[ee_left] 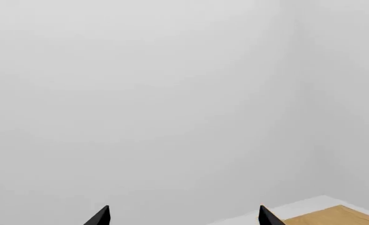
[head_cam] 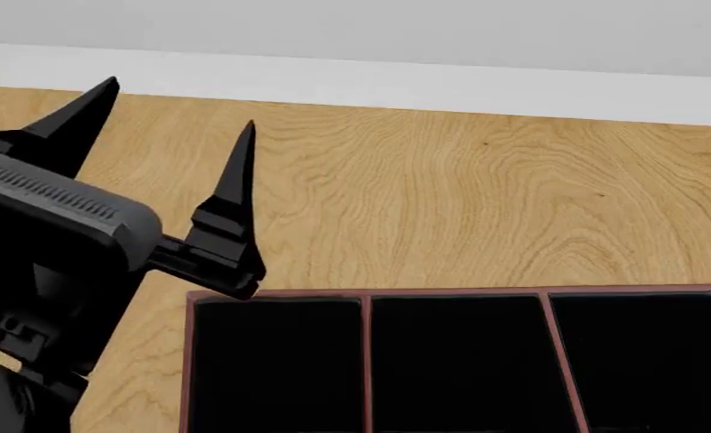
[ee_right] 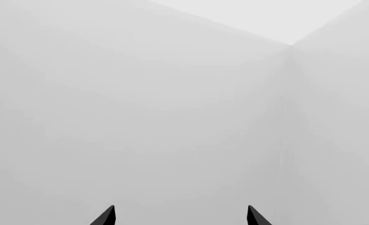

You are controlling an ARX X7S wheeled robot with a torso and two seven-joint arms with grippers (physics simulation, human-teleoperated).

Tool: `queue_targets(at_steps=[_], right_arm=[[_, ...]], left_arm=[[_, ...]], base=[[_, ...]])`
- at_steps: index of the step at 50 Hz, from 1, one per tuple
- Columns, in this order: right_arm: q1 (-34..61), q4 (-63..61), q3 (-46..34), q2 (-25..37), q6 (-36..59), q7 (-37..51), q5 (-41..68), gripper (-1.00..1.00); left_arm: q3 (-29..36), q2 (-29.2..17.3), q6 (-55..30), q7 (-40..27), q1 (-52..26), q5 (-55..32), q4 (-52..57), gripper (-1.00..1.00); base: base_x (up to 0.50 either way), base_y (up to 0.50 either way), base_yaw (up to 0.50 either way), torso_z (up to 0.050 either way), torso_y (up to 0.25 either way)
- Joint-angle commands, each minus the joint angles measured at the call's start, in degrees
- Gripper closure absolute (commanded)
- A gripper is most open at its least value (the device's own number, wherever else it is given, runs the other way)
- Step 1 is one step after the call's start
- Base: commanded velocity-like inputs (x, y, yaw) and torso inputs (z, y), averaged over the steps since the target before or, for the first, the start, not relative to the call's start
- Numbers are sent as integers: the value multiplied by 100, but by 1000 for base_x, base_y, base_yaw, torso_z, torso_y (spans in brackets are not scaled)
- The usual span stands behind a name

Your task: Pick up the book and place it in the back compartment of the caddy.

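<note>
1. Three views are shown; the book is seen in none of them, so its place cannot be told, and the task is judged not yet begun: finding, grasping and placing the book are all left.
2. Along the lower edge of the head view, the caddy point(head_cam: 365, 361) is seen on the wooden counter point(head_cam: 476, 189). Three of its cells, parted by reddish-brown dividers, are visible and show only black interiors; the rest is cut off by the frame.
3. Raised near the caddy's left corner is the left gripper point(head_cam: 175, 126), its jaws spread wide and holding nothing. In its wrist view only pale wall and a counter corner appear.
4. Absent from the head view, the right gripper point(ee_right: 179, 216) is shown in its wrist view with jaws parted, empty, facing bare walls.
</note>
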Motion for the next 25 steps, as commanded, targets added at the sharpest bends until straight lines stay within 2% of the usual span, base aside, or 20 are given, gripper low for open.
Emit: queue_targets(at_steps=[1, 25], right_arm=[[-35, 140, -15, 0, -163, -14, -30, -100], [8, -29, 70, 0, -3, -104, 68, -100]], left_arm=[[-9, -271, 68, -223, 227, 113, 456, -100], [-47, -553, 208, -410, 529, 252, 731, -100]], base=[[0, 0, 0, 0, 0], [0, 0, 0, 0, 0]])
